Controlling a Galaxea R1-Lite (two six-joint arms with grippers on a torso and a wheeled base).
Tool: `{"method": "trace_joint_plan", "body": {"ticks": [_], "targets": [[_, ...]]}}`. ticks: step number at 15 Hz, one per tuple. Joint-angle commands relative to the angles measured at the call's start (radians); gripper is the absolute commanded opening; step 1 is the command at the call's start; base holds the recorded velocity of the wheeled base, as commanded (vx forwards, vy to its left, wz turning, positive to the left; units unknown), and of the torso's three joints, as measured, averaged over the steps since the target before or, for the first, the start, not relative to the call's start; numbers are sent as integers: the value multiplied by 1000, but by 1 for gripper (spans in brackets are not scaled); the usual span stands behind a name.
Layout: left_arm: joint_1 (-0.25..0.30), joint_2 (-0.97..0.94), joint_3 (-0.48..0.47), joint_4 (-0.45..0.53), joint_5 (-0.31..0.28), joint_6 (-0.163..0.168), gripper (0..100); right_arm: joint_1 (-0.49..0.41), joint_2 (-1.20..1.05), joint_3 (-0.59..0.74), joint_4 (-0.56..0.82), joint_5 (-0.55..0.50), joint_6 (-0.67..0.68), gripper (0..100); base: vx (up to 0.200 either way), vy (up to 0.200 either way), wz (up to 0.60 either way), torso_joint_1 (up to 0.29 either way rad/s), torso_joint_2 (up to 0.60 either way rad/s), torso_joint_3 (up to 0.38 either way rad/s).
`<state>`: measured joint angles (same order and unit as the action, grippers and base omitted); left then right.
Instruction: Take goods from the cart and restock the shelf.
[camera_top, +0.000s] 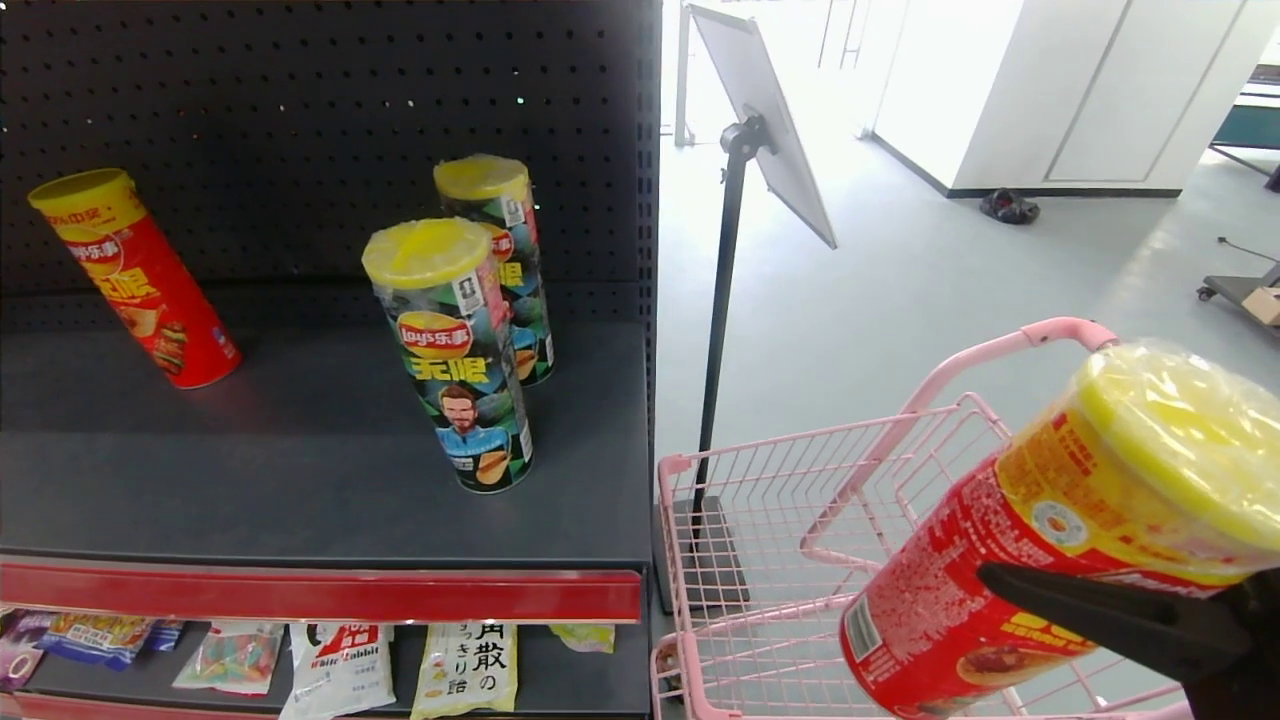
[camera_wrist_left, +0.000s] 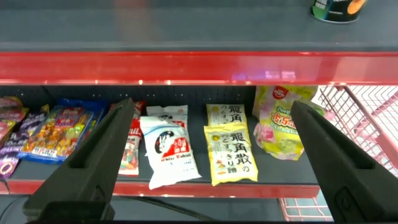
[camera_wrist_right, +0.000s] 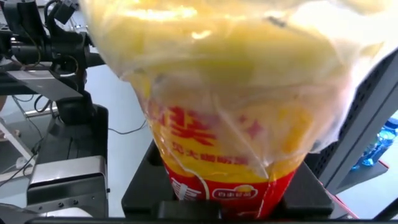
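Gripping a red can (camera_top: 1010, 560) with a yellow lid, the right gripper (camera_top: 1060, 600) sits at the lower right of the head view, its dark fingers closed around the can's side, with the can tilted above the pink cart (camera_top: 820, 432). On the left of the frame runs the dark shelf (camera_top: 300, 480), where a second red can (camera_top: 135, 275) leans at the upper left and two green cans stand upright near the centre, the front can (camera_top: 455, 350) just ahead of the rear can (camera_top: 505, 260). A red rail (camera_top: 320, 592) edges the shelf front, and snack bags (camera_top: 470, 665) lie on the level below it. A sign stand (camera_top: 735, 200) rises between the shelf and the cart. From the left wrist view, the left gripper (camera_wrist_left: 212, 106) is spread wide and holds nothing, its two dark fingers (camera_wrist_left: 99, 155) framing the lower shelf level from the lower left and lower right of the frame. Between them lie a white bag (camera_wrist_left: 168, 149), a yellow bag (camera_wrist_left: 231, 149) and a green bag (camera_wrist_left: 283, 124), with the red rail across the top and pink cart wire at the right edge. From the right wrist view, the held red can takes up the centre of the frame, its yellow lid under clear wrap at the top, its side held in the gripper's dark fingers at the bottom.
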<state>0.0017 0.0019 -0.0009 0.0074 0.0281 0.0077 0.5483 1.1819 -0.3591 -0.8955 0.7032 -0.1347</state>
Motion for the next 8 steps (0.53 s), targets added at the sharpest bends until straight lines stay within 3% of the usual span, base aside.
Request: {"method": "trace_joint_plan", "body": {"ticks": [1,8], "targets": [[0,1,-1,0,1,0,100,1,1,6,0,1,0,0,0,200,0,17,2,-2],[0,1,-1,0,1,-5,100,1,-21,34,0,-5,-5,0,0,200,0,2,4,4]]}}
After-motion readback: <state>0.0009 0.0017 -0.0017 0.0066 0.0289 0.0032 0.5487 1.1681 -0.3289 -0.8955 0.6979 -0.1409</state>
